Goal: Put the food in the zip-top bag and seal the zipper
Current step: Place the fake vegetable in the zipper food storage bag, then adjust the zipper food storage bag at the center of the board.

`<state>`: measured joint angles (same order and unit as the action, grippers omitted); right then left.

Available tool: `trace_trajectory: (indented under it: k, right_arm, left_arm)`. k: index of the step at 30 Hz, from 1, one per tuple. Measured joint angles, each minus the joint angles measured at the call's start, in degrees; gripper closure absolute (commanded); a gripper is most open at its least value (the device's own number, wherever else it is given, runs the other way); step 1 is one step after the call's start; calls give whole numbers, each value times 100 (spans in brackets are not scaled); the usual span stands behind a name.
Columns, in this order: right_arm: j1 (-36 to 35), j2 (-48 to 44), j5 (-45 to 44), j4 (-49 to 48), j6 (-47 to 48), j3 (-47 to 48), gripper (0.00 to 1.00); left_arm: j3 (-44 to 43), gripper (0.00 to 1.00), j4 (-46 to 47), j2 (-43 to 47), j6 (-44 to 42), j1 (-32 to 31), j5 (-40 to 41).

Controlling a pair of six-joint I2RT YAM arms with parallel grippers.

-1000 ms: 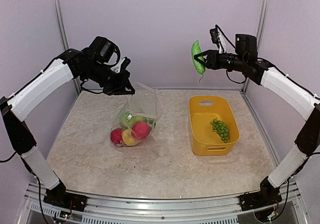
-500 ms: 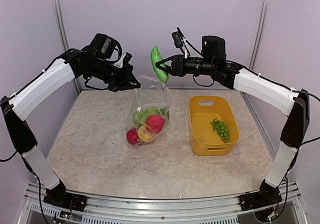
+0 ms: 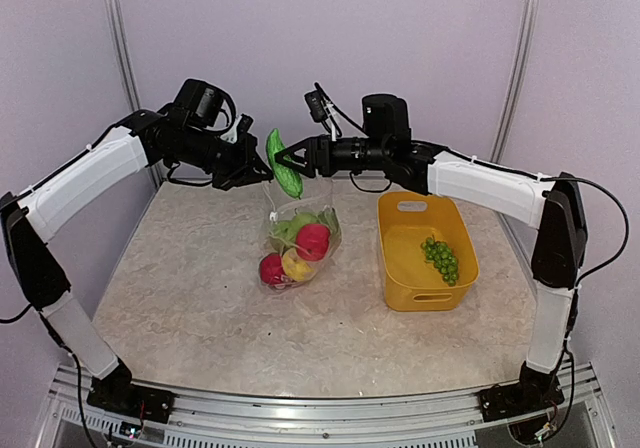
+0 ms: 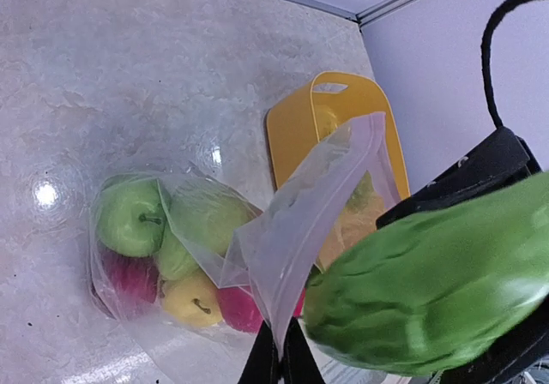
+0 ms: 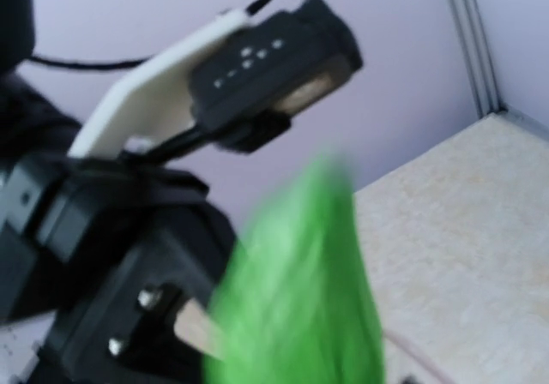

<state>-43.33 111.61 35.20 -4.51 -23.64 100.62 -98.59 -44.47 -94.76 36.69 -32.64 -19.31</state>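
The clear zip-top bag (image 3: pixel 300 230) hangs from my left gripper (image 3: pixel 258 175), which is shut on its mouth edge (image 4: pixel 283 315). Inside lie red, yellow and green round toy fruits (image 3: pixel 312 240), also seen in the left wrist view (image 4: pixel 137 221). My right gripper (image 3: pixel 297 163) is opening around a green cucumber (image 3: pixel 283 164) just above the bag's mouth, close to my left gripper. The cucumber fills the right of the left wrist view (image 4: pixel 429 290) and shows blurred in the right wrist view (image 5: pixel 300 290). Green grapes (image 3: pixel 440 258) lie in the yellow basket. The zipper slider shows at the bag's upper left edge.
The yellow basket (image 3: pixel 400 268) with handle slots stands right of the bag; its rim shows in the left wrist view (image 4: pixel 287 127). Purple walls enclose the marbled table (image 3: pixel 180 298) at the back and sides.
My right arm has swung left with the cucumber, from far right to just over the bag's mouth. My left gripper has shifted the bag a little to the right.
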Motion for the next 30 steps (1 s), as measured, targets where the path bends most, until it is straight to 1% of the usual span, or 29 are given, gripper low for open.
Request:
trace_trajectory:
  k: [2,3,4,5,6,10,15,18,22,26,29,30]
  right_arm:
    - [-28,-2,-13,72,125,26,20]
    - [-39,-9,-33,144,234,52,17]
    - [-44,-28,-83,280,452,79,16]
    - [-50,-44,-96,317,490,81,16]
    - [-48,-90,-164,474,737,94,17]
    - [-4,-413,-282,1270,1893,151,25]
    - [2,-833,-234,2767,3993,553,34]
    - [-15,-981,-345,3499,4988,723,38]
    - [-155,-994,-695,4360,6011,772,45]
    - [-544,-942,-1235,4940,6749,772,50]
    - [-846,-859,-1683,5145,7090,776,58]
    - [-929,-815,-1812,5178,7165,791,64]
  left_arm:
    - [94,100,20,79,28,35,-4]
    - [118,100,33,109,35,55,-9]
    - [127,100,39,129,37,72,-13]
    - [133,100,44,142,37,83,-17]
    - [140,100,50,157,35,94,-20]
    - [216,100,98,216,22,118,-26]
    - [345,100,120,286,-101,122,-76]
    - [365,100,118,289,-216,122,-131]
    - [363,100,109,289,-411,122,-214]
    - [284,100,-9,282,-599,98,-295]
    - [153,100,-127,247,-743,55,-341]
    - [116,100,-164,227,-787,33,-354]
